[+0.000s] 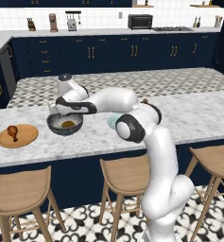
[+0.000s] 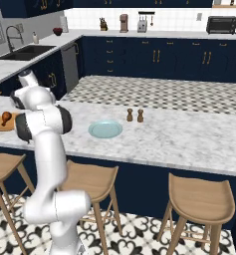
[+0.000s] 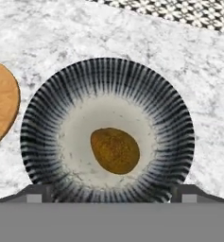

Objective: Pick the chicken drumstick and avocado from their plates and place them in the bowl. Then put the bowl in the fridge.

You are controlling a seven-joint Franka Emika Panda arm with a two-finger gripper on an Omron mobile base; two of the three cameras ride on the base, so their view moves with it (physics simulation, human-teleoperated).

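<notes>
so the avocado (image 3: 115,151) already lies in the bottom of the bowl (image 3: 47,118), a little right of centre in the hand view, loose and touching nothing but the pale inner floor. the bowl sits on the marble island counter (image 1: 198,118), left of the arm's elbow, with the gripper (image 1: 66,109) hanging right above it. jaws are spread wide, nothing between them; the two tips stand outside the bowl's near rim in the hand view.

left of the bowl is the wooden plate (image 1: 26,137), near but apart, and the chicken drumstick (image 1: 12,131) lies on it, meaty end up-left, thin bone stub pointing toward the near edge. that one is not yet moved. the pale blue plate (image 2: 105,129) sits bare on the counter to the right of the arm, with two small shakers (image 2: 134,115) just beyond it.

handling guess: drumstick looks light, rigid and rounded, likely to roll or slip if pinched on the taper. best hold is probably across the thick meaty end, jaws square to its long axis. the bowl looks stiff and heavier, probably ceramic and chippable; take it by the rim wall, one finger inside, one outside, and keep it level so the contents stay put.
</notes>
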